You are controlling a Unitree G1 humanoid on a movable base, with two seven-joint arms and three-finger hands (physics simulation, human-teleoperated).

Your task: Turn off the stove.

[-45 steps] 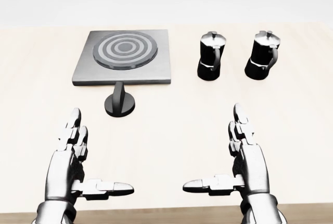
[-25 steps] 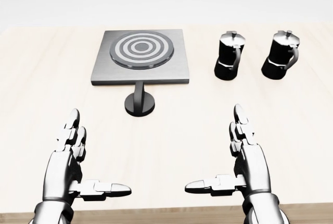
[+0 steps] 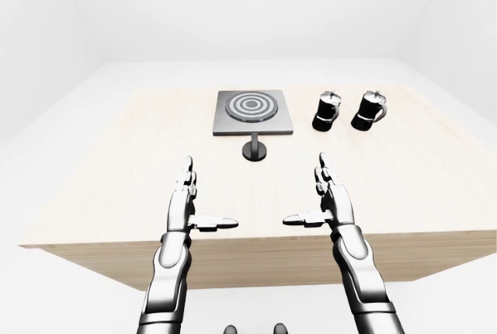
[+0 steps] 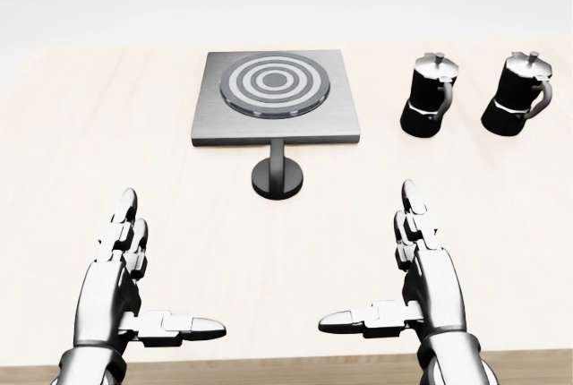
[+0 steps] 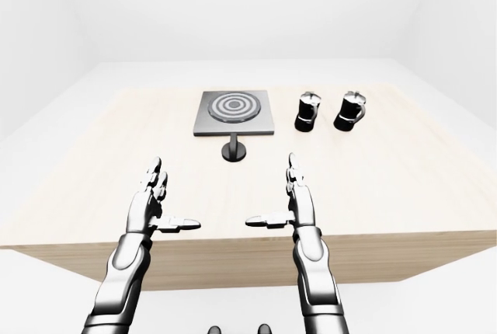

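Reaching: neither hand is near the knob (image 4: 277,176) yet, so my guess is the step in hand is the approach; bring one hand up the head view to the knob and stop short before closing on it.
Which hand: the knob stands between the two hands in the head view, somewhat nearer the right hand (image 4: 428,270); either could serve, and I would keep the other one low and out of the way.
Grip: pinch the raised stem of the knob with thumb against fingers rather than pressing on its flat base, then turn; a slipping grip would likely skid over the smooth black surface.
Left hand (image 4: 119,278): empty, fingers straight and together, thumb stuck out sideways toward the right hand, hovering over the table's near edge, well below the knob.
Right hand: empty as well, spread the same way, thumb pointing at the left hand.
Stove (image 4: 276,97): flat square slab, brushed grey metal, with a round burner of light and dark rings; it lies just above the knob, touching or nearly so.
Knob shape: black, round disc foot with a narrow upright stem.
Pots (image 4: 428,95): two glossy black moka pots with silver lids and handles, right of the stove, well apart from the knob.
Table (image 4: 63,152): pale wood, matte, faint grain.
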